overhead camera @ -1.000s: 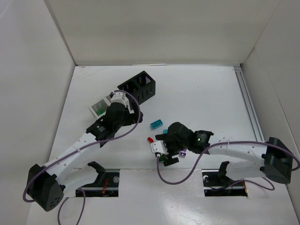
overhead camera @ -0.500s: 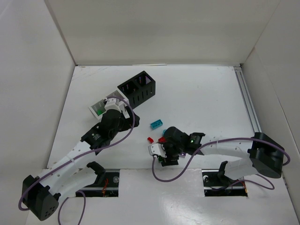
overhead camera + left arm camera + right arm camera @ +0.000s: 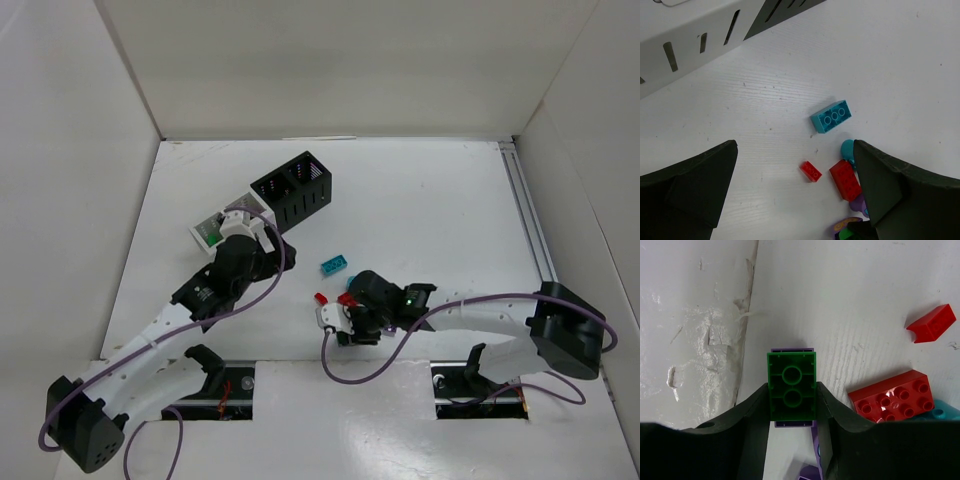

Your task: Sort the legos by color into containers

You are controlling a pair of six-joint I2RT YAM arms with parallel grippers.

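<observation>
right wrist, green lego [image 3: 792, 386] clamped inside right gripper [image 3: 792, 396]

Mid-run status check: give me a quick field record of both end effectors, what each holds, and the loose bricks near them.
left end effector: open, empty, beside the white container
right end effector: shut on green brick, brick's underside toward the wrist camera
behind green brick: purple brick, mostly hidden
loose nearby: teal brick, large red brick, small red brick
containers: white container joined to black container
</observation>
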